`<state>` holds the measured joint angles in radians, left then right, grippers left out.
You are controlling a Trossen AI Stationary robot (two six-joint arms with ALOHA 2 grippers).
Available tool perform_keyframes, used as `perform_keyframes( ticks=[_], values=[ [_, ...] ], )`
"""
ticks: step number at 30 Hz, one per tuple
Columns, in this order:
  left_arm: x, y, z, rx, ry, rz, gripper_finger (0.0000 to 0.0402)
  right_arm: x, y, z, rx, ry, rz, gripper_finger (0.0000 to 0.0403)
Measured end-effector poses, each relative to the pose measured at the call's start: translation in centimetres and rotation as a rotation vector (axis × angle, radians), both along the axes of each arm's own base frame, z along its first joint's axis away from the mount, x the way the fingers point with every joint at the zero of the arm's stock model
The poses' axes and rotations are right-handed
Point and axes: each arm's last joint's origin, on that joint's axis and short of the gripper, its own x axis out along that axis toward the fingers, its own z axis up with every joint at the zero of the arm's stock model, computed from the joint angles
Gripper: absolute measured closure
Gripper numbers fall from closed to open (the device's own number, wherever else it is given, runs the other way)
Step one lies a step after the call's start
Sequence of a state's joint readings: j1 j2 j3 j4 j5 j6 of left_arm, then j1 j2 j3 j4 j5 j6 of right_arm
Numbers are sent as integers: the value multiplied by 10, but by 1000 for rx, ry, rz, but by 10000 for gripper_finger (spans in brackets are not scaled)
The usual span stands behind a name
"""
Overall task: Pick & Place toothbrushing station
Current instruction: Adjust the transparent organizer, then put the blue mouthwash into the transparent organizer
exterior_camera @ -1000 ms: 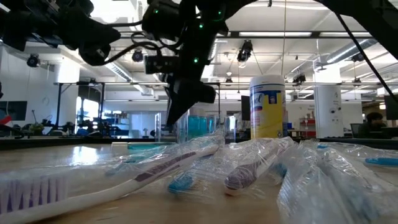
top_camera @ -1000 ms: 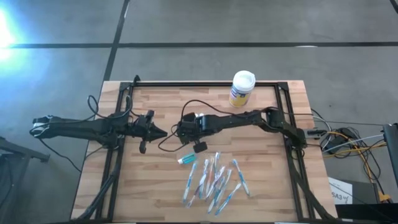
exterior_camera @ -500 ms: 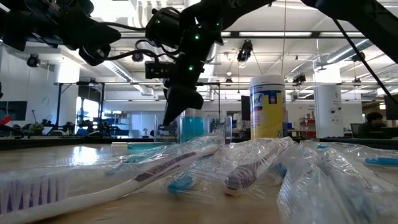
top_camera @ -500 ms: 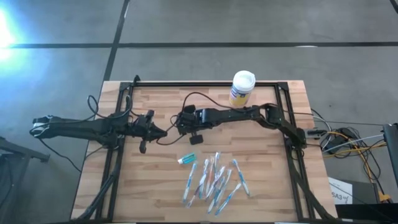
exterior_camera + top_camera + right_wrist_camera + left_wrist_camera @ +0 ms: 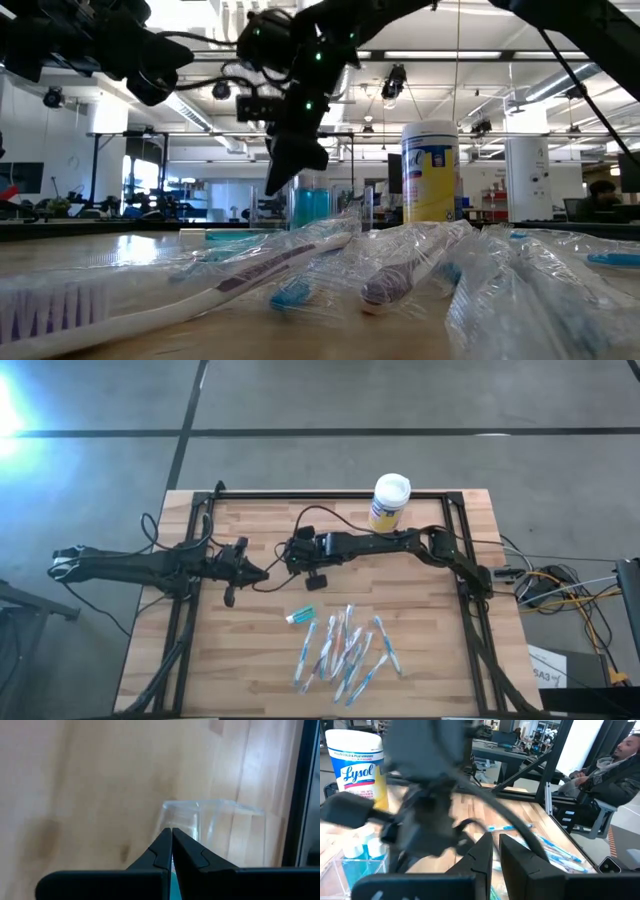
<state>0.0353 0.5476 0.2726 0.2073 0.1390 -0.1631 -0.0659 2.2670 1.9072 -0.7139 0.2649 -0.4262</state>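
Note:
The toothbrushing station (image 5: 318, 205) is a see-through plastic holder with blue inside, standing mid-table behind the wrapped toothbrushes. It also shows in the right wrist view (image 5: 220, 835) and the left wrist view (image 5: 350, 867). My right gripper (image 5: 288, 557) reaches in from the right and is shut at the holder's upper edge (image 5: 283, 180). My left gripper (image 5: 262, 574) is shut and empty just left of it, above the table (image 5: 495, 842). The holder's base is hidden in the low view. My right gripper has its shut fingertips (image 5: 165, 842) at one corner of the station's top rim (image 5: 167, 820), seemingly with the thin clear wall pinched between them. The fingers come from above, slanting down from the table's right. Whether the holder is lifted clear does not show.
A yellow-and-blue canister with a white lid (image 5: 389, 502) stands at the far edge. Several wrapped toothbrushes (image 5: 345, 650) lie near the front, a small teal item (image 5: 302, 617) beside them. A black frame (image 5: 330, 494) rims the table. A person (image 5: 615, 775) sits beyond it.
My right gripper has gone toward the table's far edge and a little toward the left, its fingers staying shut. My left arm has kept still.

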Motion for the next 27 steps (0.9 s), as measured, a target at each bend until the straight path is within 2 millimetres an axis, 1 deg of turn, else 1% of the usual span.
perform_keyframes(
  ticks=[6, 8, 10, 12, 13, 16, 21, 24, 27],
  values=[
    [0, 0, 0, -2, -1, 1, 364, -8, 23, 24, 27, -23, 25, 394],
    [0, 0, 0, -2, 0, 2, 364, -12, 31, 29, 96, -3, 67, 394],
    [0, 0, 0, -2, 0, 2, 364, -14, 41, 30, 217, 10, 146, 393],
    [0, 0, 0, -2, 0, 3, 364, -15, 54, 29, 306, 15, 196, 387],
    [0, 0, 0, -2, 0, 3, 364, -14, 60, 24, 334, 29, 213, 380],
    [0, 0, 0, -2, 0, 6, 364, -14, 77, 14, 365, 72, 234, 350],
    [0, 0, 0, -14, 0, 7, 364, -12, 97, 7, 394, 63, 227, 281],
    [0, 0, 0, -15, 0, 8, 364, -9, 102, 3, 405, 48, 214, 244],
    [0, 0, 0, -22, 0, 8, 364, -7, 102, -5, 401, 61, 210, 212]
  ],
)
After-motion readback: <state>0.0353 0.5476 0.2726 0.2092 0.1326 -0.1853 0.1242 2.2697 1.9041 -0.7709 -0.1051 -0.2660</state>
